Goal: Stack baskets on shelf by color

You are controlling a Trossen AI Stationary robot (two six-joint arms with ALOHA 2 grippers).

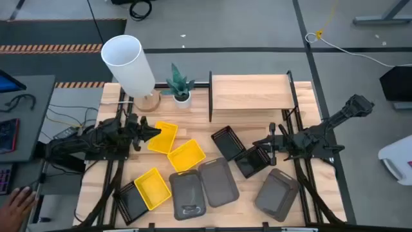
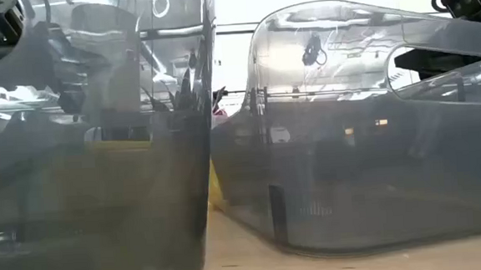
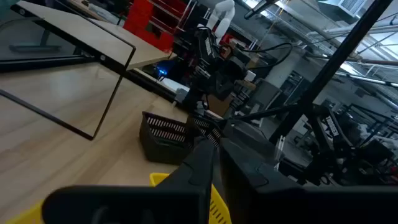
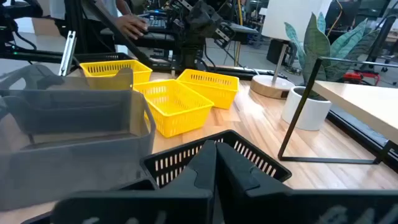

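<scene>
All the baskets lie on the table in front of the bare shelf (image 1: 250, 92). There are three yellow ones (image 1: 163, 136) (image 1: 187, 156) (image 1: 153, 188), three black mesh ones (image 1: 226, 142) (image 1: 252, 161) (image 1: 131, 203) and three dark grey ones (image 1: 188, 193) (image 1: 219, 182) (image 1: 278, 192). My left gripper (image 1: 156, 132) is shut, its tips well above the left rim of the far yellow basket (image 3: 217, 208). My right gripper (image 1: 259, 149) is shut over the right black basket (image 4: 249, 163). In the low view, two grey baskets (image 2: 91, 161) (image 2: 375, 143) block most of the scene. My left gripper points level toward the table's right, with its shut fingers well above the far yellow basket's rim (image 3: 159, 179). My right gripper points toward the table's left over the black basket's rim (image 4: 186, 160); I cannot tell whether it touches.
A white lamp (image 1: 129, 61) and a small potted plant (image 1: 180, 84) stand at the far left beside the shelf. A person's hand (image 1: 16, 203) shows off the table's near left corner. Bare tabletop lies between the shelf and the baskets.
</scene>
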